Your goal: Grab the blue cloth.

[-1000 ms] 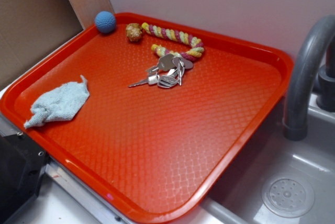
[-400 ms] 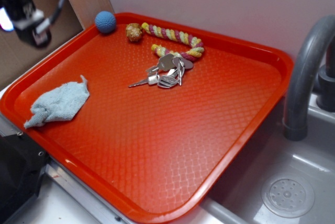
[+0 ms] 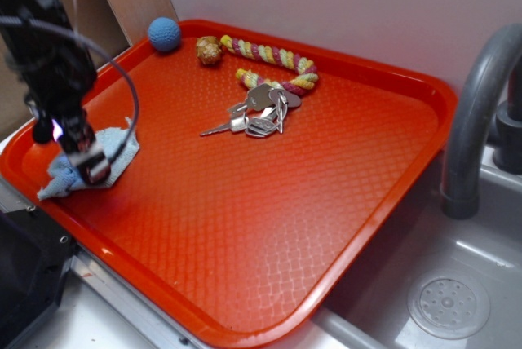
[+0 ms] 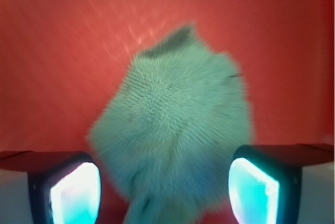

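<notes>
The blue cloth [image 3: 114, 156] lies on the red tray [image 3: 245, 227] near its left rim, partly covered in the exterior view by the black arm and its pincer [image 3: 86, 161], which hangs right over the cloth. From the wrist view the cloth [image 4: 178, 135] fills the middle of the picture, blurred, with the two fingers [image 4: 73, 187] standing wide apart at either side of it; the pincer [image 4: 165, 192] is spread and holds nothing. Whether the fingertips touch the cloth or the tray cannot be told.

At the tray's far edge sit a small blue ball [image 3: 164, 34], a tan knotted ball [image 3: 209, 50] and a striped rope toy [image 3: 273, 59], all well apart from the cloth. A bunch of keys [image 3: 257, 112] lies just near of the rope, toward the tray's middle. Nothing stands between the pincer and the cloth.

To the right a grey faucet [image 3: 477, 112] rises beside the tray over a sink [image 3: 449, 304] with its drain, cut off by the picture's edge. A black cable [image 3: 122, 80] loops off the arm. The arm's upper part runs out of the picture at top left.
</notes>
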`<state>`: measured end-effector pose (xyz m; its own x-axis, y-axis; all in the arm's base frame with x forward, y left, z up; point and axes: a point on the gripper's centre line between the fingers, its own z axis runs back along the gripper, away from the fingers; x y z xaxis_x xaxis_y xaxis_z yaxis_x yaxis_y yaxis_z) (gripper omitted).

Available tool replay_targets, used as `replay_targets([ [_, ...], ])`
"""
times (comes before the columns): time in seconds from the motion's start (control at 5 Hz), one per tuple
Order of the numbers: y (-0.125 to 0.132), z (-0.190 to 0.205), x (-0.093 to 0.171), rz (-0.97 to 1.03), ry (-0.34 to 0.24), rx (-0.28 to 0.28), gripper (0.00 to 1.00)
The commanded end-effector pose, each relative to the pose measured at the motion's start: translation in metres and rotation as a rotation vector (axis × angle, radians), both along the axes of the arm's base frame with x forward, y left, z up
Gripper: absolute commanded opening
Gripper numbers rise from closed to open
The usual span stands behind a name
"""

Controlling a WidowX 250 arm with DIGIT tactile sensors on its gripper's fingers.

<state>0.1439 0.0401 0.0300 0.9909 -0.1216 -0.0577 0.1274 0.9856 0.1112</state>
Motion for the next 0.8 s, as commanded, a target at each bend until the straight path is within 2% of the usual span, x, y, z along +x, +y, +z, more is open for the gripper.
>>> replay_targets([
  [0.0,0.004,-0.028,0.001,-0.012,-0.022,-0.008,0.00],
  [0.2,0.005,-0.025,0.002,-0.017,-0.013,-0.022,0.00],
  [0.4,0.004,-0.022,0.005,-0.031,-0.030,-0.039,0.00],
  [0.6,0.003,-0.010,0.005,-0.057,-0.072,-0.096,0.00],
])
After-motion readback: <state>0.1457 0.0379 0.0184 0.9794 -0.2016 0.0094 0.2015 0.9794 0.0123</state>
